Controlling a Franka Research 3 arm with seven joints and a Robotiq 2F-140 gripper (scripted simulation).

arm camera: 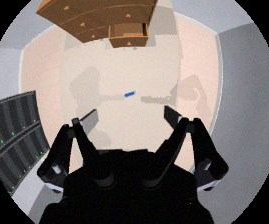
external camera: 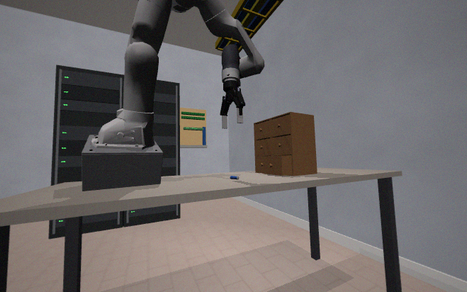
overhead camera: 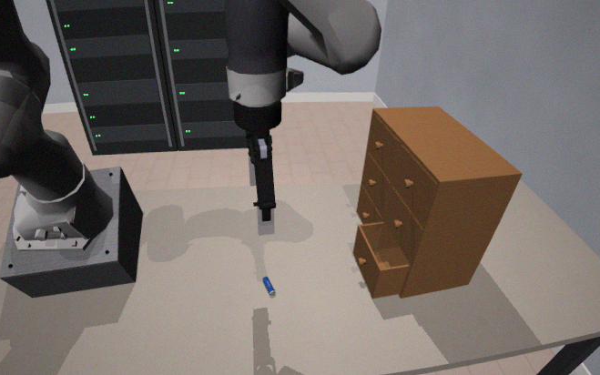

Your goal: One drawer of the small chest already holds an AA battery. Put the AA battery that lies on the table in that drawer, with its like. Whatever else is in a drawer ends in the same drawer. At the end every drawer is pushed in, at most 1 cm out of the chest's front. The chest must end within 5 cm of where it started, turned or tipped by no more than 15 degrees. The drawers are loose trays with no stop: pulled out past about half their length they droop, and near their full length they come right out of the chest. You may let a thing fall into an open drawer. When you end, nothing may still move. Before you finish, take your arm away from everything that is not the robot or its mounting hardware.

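The blue AA battery (overhead camera: 268, 286) (external camera: 234, 177) (arm camera: 129, 94) lies on its side on the table in front of the chest. The small brown chest (overhead camera: 470, 223) (external camera: 304, 144) (arm camera: 97, 16) stands upright. Its lower drawer (overhead camera: 368, 269) (external camera: 276, 169) (arm camera: 128, 43), nearest the top camera, is pulled partly out. A dark patch shows inside near one side in the wrist view; I cannot tell what the drawer holds. The other drawers look pushed in. My gripper (overhead camera: 266, 215) (external camera: 232, 123) (arm camera: 130, 113) is wide open and empty, pointing down high above the table.
The robot's base block (overhead camera: 68, 274) (external camera: 121, 170) stands on the table (overhead camera: 189, 317) (external camera: 191, 195) on the side away from the chest. The grey wall (overhead camera: 525, 93) rises behind the chest. Dark server racks (overhead camera: 120, 88) (external camera: 89, 108) stand beyond the table.
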